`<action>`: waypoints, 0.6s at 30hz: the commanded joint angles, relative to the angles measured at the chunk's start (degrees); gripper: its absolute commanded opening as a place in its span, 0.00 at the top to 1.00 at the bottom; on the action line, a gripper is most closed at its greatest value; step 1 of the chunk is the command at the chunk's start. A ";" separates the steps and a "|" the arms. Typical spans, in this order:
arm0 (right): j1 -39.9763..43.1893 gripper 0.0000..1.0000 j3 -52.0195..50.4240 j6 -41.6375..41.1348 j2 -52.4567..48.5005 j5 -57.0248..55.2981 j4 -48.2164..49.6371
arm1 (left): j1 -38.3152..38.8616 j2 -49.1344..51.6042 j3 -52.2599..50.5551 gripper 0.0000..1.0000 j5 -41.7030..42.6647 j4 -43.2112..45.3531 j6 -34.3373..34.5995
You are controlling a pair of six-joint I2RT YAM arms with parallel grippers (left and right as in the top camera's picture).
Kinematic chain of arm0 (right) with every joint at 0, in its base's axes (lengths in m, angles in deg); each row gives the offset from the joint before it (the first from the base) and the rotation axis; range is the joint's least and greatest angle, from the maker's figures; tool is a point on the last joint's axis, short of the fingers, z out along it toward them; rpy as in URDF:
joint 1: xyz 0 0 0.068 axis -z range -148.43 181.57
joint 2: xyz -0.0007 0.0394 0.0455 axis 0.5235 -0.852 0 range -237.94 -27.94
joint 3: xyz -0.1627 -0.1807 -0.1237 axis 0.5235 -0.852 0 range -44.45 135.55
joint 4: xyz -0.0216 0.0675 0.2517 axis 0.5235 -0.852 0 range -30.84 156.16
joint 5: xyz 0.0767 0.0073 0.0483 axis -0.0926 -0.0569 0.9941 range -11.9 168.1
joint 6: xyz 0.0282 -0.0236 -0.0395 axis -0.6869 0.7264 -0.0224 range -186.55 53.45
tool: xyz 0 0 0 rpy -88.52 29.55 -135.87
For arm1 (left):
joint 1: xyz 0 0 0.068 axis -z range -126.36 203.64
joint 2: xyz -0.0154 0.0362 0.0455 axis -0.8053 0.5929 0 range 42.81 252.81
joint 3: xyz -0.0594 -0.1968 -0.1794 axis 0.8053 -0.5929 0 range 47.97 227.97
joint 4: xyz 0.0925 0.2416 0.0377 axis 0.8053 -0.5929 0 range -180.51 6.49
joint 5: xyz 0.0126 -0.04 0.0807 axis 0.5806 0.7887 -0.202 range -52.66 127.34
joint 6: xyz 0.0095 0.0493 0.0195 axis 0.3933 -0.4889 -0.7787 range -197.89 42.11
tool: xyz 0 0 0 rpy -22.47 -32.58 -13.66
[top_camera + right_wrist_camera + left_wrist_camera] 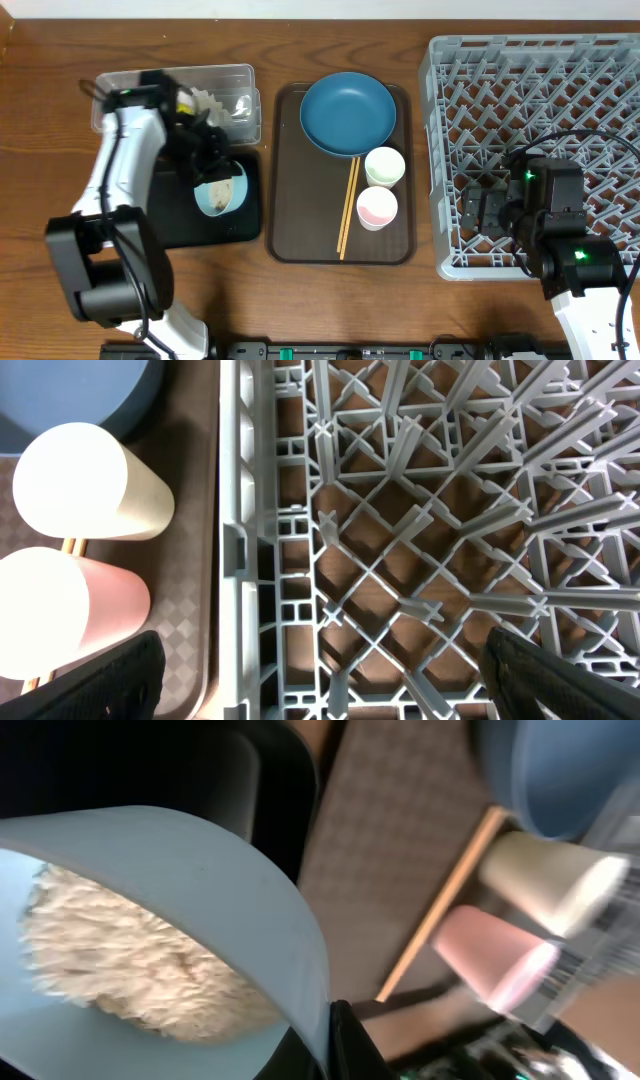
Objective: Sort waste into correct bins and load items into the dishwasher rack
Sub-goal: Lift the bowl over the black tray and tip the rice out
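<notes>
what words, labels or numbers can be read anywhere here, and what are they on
No readable text in any view.
A yellow patch by the clear tub: too small to tell any print.
The bowl in the left gripper, the cups, the dish and the rack: plain, no markings visible.

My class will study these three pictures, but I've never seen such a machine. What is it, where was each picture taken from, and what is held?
Two robot arms work at a table. One picture looks down from above; the others come from cameras on each wrist. The left gripper holds a bowl of rice over a black tray, beside a clear tub. A brown tray carries a blue dish, two cups and chopsticks. The right gripper hangs open and empty over the grey rack.
</notes>
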 commanded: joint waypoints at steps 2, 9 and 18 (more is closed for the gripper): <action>0.52 0.01 1.18 0.87 -0.02 -0.04 -0.07 | -5.29 -0.76 -2.19 0.94 16.04 -0.44 -10.32; 0.52 0.01 1.18 0.87 -0.02 -0.04 -0.04 | -13.55 -0.72 -9.11 0.94 29.03 -0.04 -18.40; 0.52 0.01 1.18 0.87 -0.02 -0.04 -0.04 | -21.97 -0.72 -14.58 0.94 37.07 -0.04 -21.70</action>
